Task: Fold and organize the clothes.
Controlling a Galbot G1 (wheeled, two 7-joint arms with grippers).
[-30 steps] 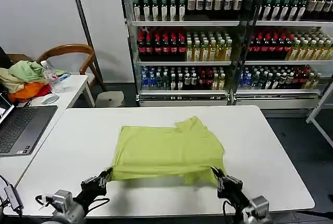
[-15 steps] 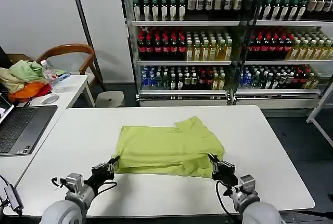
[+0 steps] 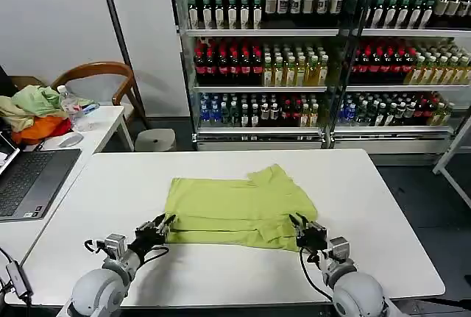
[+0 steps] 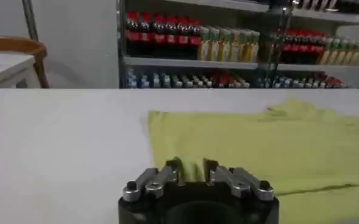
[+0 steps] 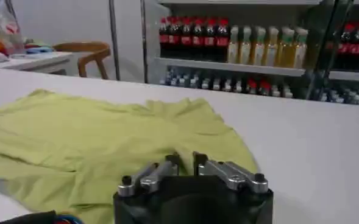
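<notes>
The T-shirt (image 4: 277,152) ran off the left wrist view's edge. In the right wrist view the right gripper (image 5: 185,163) body hid its near hem. Bottle labels on the shelves (image 3: 316,59) were too small to read.

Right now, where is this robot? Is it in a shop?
Probably a mock shop or test room, not a real store. Shelves of bottled drinks line the back wall, but a white table holds a lime T-shirt, and a side desk carries a laptop.

right gripper (image 5: 184,161) sat low on the table (image 5: 313,146), fingers nearly closed, lime T-shirt (image 5: 100,143) crumpled just ahead
</notes>
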